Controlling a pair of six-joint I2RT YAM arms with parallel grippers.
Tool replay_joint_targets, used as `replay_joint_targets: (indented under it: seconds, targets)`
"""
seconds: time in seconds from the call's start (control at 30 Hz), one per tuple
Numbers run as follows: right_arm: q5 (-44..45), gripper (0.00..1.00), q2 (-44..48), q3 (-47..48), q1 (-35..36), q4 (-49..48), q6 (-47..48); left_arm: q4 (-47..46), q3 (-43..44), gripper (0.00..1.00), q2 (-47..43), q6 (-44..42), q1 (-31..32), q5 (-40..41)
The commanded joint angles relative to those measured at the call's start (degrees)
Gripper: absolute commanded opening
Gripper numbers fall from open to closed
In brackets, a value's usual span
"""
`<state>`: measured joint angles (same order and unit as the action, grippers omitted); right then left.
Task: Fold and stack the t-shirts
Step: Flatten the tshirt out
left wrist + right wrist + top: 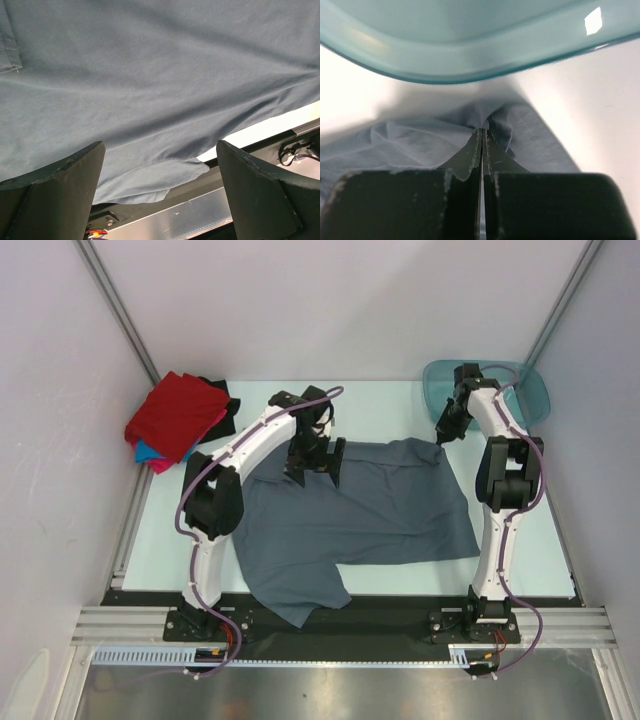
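Two arms reach out over the table (400, 405). The left arm arches forward, elbow high, and the left gripper (318, 472) points down with jaws spread wide over the slate grey-blue t-shirt (380, 510), which lies spread mid-table with one part trailing off the near edge. The right arm stretches to the far side, and the right gripper (481, 135) has its jaws pinched tight on that shirt's far right corner, just beside the teal tub (530, 390). A red t-shirt (175, 412) sits far left
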<state>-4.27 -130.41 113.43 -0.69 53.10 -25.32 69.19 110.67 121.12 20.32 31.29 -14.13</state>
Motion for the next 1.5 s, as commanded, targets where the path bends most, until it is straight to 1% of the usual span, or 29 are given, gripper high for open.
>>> replay_joint_targets:
  seconds: [0.0,0.17,0.2,0.23,0.27,0.3,0.33,0.4,0.53,0.63,0.67,0.73,0.8,0.9,1.0,1.1,1.2,1.23,1.3,1.43,1.47]
  targets:
    - [9.25,0.00,0.16,7.15,0.25,2.00,2.55,0.07,0.25,1.00,-1.24,-1.60,-0.79,-0.02]
    - [16.57,0.00,-2.65,13.48,0.51,4.81,4.93,-0.55,-1.60,1.00,-2.20,-1.95,-1.23,-0.55]
    - [19.27,0.10,-3.09,15.84,0.51,5.43,5.37,-0.63,-2.21,1.00,-2.38,-1.95,-1.32,-0.63]
    - [20.00,0.22,-3.62,16.73,0.51,6.56,6.07,-0.89,-2.48,1.00,-2.64,-2.03,-1.40,-0.98]
    - [20.61,0.36,-4.41,17.35,0.51,7.10,6.33,-0.90,-2.65,1.00,-2.73,-2.03,-1.41,-1.16]
    - [21.14,0.59,-4.59,17.70,0.51,7.97,6.51,-0.98,-3.18,1.00,-2.82,-2.03,-1.49,-1.42]
    - [21.76,0.70,-4.42,17.36,1.03,8.16,6.51,-1.33,-3.27,1.00,-2.73,-2.03,-1.49,-1.77]
    - [22.90,0.75,-2.76,15.35,2.53,8.16,6.60,-1.34,-3.36,1.00,-2.82,-2.12,-1.58,-1.95]
    - [21.42,0.77,2.08,10.25,3.32,6.58,6.87,-1.07,-2.31,1.00,-3.00,-1.86,-1.76,-0.03]
    - [16.94,0.76,4.37,8.14,4.02,8.59,5.90,-1.25,-1.25,1.00,-3.78,-1.51,-1.67,3.57]
    - [13.71,0.76,4.81,7.69,4.38,8.68,5.90,-1.51,-1.25,1.00,-4.22,-1.33,-1.76,5.76]
    - [10.53,0.75,6.39,6.81,6.13,9.21,5.81,-2.39,-1.42,1.00,-5.72,-0.89,-1.76,9.10]
    - [3.25,0.75,7.27,6.37,7.71,9.04,5.11,-3.53,-1.51,1.00,-6.94,-0.02,-2.37,13.40]
    - [-1.51,0.74,7.98,6.89,9.56,9.65,3.35,-5.20,-3.17,1.00,-7.57,1.48,-3.86,17.46]
    - [-3.63,0.73,8.50,8.29,12.11,10.79,2.38,-7.92,-6.33,1.00,-7.83,3.67,-6.32,19.93]
    - [-4.25,0.73,9.03,9.61,14.57,11.67,2.29,-11.26,-8.45,1.00,-6.34,6.22,-10.71,16.78]
    - [-3.64,0.73,9.91,9.27,16.24,12.46,2.47,-13.98,-10.73,1.00,-4.32,7.89,-12.47,14.66]
    - [-3.38,0.73,10.09,9.01,16.51,12.46,2.47,-14.08,-10.91,1.00,-3.62,8.24,-12.83,12.57]
    - [-2.06,0.73,10.70,8.39,17.21,12.99,2.91,-14.95,-10.74,1.00,-2.12,7.55,-13.18,11.24]
    - [0.84,0.73,12.89,4.10,17.12,12.20,3.08,-16.80,-11.27,1.00,-2.38,6.49,-13.09,8.34]
    - [1.37,0.73,13.25,2.00,17.04,11.51,3.08,-17.33,-11.88,1.00,-2.38,6.49,-13.09,6.07]
